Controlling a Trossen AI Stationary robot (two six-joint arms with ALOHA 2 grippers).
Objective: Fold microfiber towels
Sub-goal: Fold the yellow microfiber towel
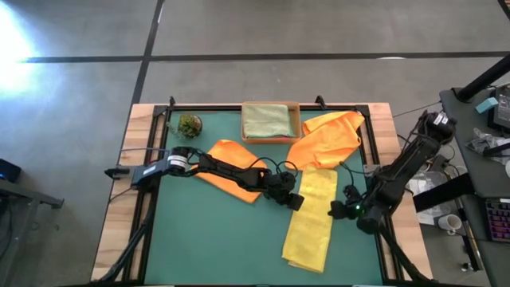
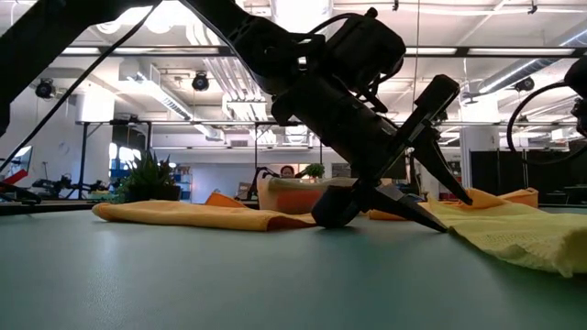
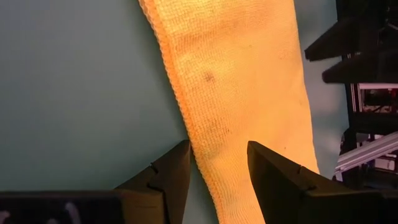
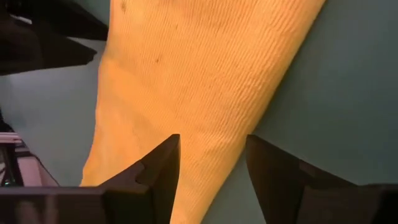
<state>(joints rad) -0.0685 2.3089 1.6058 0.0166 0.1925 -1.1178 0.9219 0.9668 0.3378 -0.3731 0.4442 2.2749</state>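
A yellow towel (image 1: 311,217), folded into a long strip, lies flat on the green mat and runs from the middle toward the near edge. My left gripper (image 1: 293,199) is open, low at the strip's left long edge. My right gripper (image 1: 341,211) is open, low at its right long edge. In each wrist view the two fingers stand on either side of a towel edge, as seen past the left gripper (image 3: 217,168) and the right gripper (image 4: 212,163). An orange towel (image 1: 229,169) lies under my left arm. Another orange towel (image 1: 328,135) lies crumpled at the far right. My left gripper slants down from the table's left, its open fingers on either side of the yellow towel's left long edge (image 3: 198,146). One fingertip (image 2: 433,220) reaches down to the towel; whether it presses on it I cannot tell. My right gripper slants down from the table's right, its open fingers on either side of the towel's right long edge (image 4: 239,152). Whether they touch it I cannot tell.
A tan cardboard tray (image 1: 296,119) at the far edge holds a folded sage green towel (image 1: 265,120). A small potted plant (image 1: 190,125) stands at the far left. Bare green mat (image 1: 215,239) lies at the near left.
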